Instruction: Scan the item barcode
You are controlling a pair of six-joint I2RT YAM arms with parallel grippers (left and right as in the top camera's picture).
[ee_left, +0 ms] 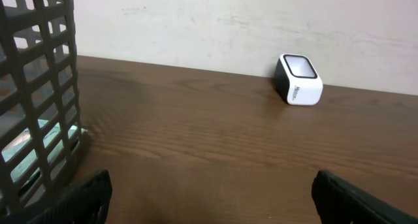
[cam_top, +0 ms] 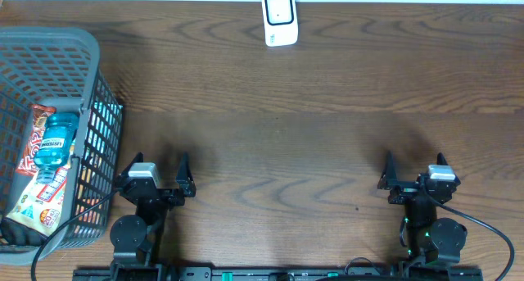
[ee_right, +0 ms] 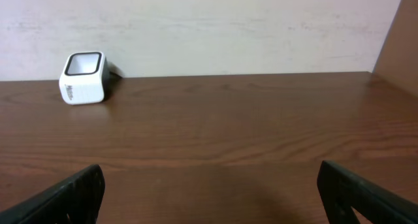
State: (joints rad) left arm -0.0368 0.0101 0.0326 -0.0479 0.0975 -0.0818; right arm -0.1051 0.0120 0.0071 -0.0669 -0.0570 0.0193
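A grey basket [cam_top: 100, 117] sits at the left edge of the bench [cam_top: 286, 133]. Inside it a blue bottle [cam_top: 57, 142] lies on top of snack packets [cam_top: 42, 201]. The white scanner [cam_top: 279, 19] stands at the middle of the far edge. The left gripper [cam_top: 160, 160] is near the front edge, just beside the basket, with its 2 fingers spread wide and gripping nothing. The right gripper [cam_top: 415, 158] is near the front edge toward the right, likewise wide apart and holding nothing.
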